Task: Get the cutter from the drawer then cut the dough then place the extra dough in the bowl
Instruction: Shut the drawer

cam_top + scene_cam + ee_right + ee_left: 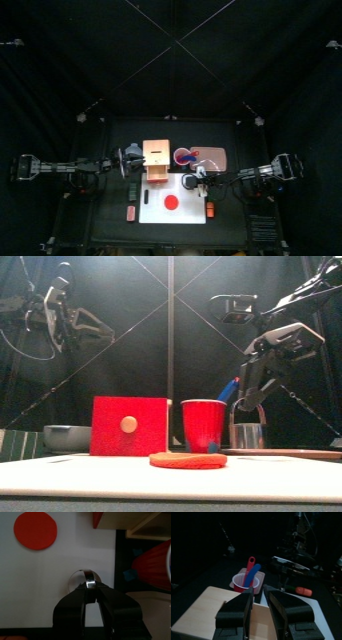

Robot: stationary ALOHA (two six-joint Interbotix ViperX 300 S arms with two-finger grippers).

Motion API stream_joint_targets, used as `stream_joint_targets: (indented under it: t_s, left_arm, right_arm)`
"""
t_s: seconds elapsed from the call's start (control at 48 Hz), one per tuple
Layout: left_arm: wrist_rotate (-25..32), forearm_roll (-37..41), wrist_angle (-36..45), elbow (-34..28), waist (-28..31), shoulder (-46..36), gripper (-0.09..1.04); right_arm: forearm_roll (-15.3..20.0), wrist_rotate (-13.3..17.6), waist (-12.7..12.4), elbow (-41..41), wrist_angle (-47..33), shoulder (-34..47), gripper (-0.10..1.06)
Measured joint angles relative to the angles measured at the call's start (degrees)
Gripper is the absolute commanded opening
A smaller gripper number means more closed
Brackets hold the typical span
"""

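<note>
At the white board's (147, 215) right side, apart from the dough (171, 203), the right hand (92, 588) grips the thin wire handle of the cutter (79, 581), probably light, rigid, apt to swing; the left hand (261, 595) hangs slightly open, empty

bare white board (150, 215) around dough (171, 203), wooden box (159, 155) and red cup (203, 424) close behind, cutter (247, 434) at right

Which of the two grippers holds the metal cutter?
The right gripper; its jaws pinch the cutter's wire handle over the white board. The left gripper holds nothing.
</note>
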Motion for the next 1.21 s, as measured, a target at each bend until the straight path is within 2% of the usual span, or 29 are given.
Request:
stream_joint_targets:
  t_s: [0.208, 0.292, 0.375, 0.5, 0.562, 0.708, 0.854, 1.021, 1.104, 1.208]
  left_arm:
    - [0.0, 1.9, 0.0, -2.7, 3.1, 4.5, 0.68]
    - [0.0, 3.5, 0.6, -4.0, 4.5, 6.2, 0.7]
    - [0.0, 5.4, 2.5, -6.0, 6.9, 8.0, 0.71]
    - [0.0, 7.6, 7.4, -10.0, 10.2, 11.0, 0.7]
    - [0.2, 8.2, 9.9, -12.5, 12.0, 12.6, 0.7]
    - [-0.1, 9.0, 15.6, -18.5, 17.0, 16.8, 0.69]
    - [0.0, 11.7, 26.8, -25.9, 20.3, 22.7, 0.62]
    - [0.3, 13.8, 38.4, -32.3, 20.5, 29.0, 0.54]
    - [0.4, 15.9, 41.7, -34.4, 20.0, 31.2, 0.53]
    - [0.5, 17.1, 44.8, -35.9, 18.7, 33.0, 0.53]
  right_arm:
    - [5.2, -0.1, 0.1, -0.3, -0.5, 0.5, 0.76]
    - [6.8, 0.1, 0.2, -1.1, -0.5, 0.5, 0.79]
    - [6.6, -0.3, 0.1, -1.9, -0.5, 0.5, 0.79]
    - [4.0, -0.3, 0.1, -4.3, -0.6, 1.4, 0.79]
    - [3.9, -0.3, 0.2, -6.1, -0.6, 2.1, 0.79]
    - [3.8, -0.4, 1.0, -10.2, -1.6, 5.0, 0.75]
    - [3.6, -0.9, 2.5, -14.2, -3.8, 9.8, 0.59]
    - [3.2, -1.1, 3.9, -17.6, -4.2, 14.2, 0.37]
    - [2.4, -1.2, 4.1, -19.2, -4.5, 16.2, 0.32]
    - [1.0, -1.1, 4.1, -21.4, -4.7, 19.2, 0.33]
